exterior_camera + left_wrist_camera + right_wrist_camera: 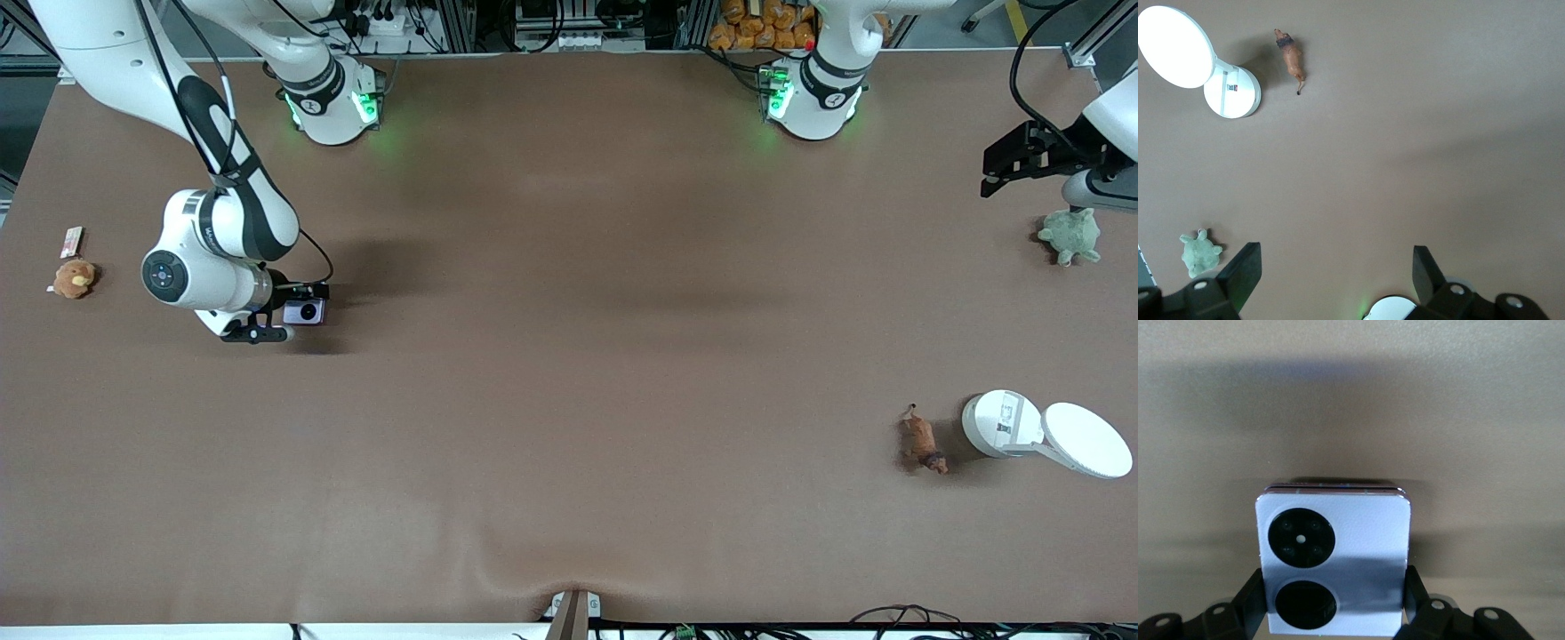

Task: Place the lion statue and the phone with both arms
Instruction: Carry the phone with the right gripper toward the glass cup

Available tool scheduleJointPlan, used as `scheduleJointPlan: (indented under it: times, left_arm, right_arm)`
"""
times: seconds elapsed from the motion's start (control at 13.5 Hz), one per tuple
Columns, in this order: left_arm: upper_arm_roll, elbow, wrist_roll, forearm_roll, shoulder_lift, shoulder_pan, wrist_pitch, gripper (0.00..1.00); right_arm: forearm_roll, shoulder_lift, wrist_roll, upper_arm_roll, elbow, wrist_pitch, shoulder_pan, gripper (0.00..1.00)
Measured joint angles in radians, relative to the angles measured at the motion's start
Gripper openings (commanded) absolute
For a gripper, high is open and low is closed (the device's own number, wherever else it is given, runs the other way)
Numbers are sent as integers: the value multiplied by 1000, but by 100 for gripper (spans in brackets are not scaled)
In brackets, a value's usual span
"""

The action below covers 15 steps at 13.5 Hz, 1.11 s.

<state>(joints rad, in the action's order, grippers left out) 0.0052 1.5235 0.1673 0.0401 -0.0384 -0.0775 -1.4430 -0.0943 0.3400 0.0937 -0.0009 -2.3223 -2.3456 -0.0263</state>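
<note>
The lavender phone (305,312) with two black camera circles sits between the fingers of my right gripper (298,315), low over the table at the right arm's end. In the right wrist view the phone (1333,520) fills the gap and my right gripper (1333,587) is shut on its sides. The lion statue (920,442), small and orange-brown, lies on the table at the left arm's end; it also shows in the left wrist view (1293,59). My left gripper (1005,169) is open and empty (1335,267), up in the air beside the green plush turtle.
A white round case (1000,424) with its open lid (1086,439) stands right beside the lion. A green plush turtle (1070,236) lies farther from the front camera than the lion. A tan plush toy (75,278) and a small card (71,241) lie at the right arm's end.
</note>
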Motion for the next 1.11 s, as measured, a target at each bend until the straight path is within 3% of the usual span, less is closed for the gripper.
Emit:
scheduleJointPlan:
  times: [0.37, 0.74, 1.11]
  left_arm:
    - [0, -8, 0, 0, 0, 0, -4, 100]
    - [0, -15, 0, 0, 0, 0, -5, 100]
    - [-14, -19, 0, 0, 0, -1, -5, 100]
  right_arm:
    - [0, -1, 0, 5, 44, 69, 0, 100]
    - [0, -18, 0, 15, 325, 419, 6, 100]
    - [-1, -22, 0, 22, 602, 584, 31, 100]
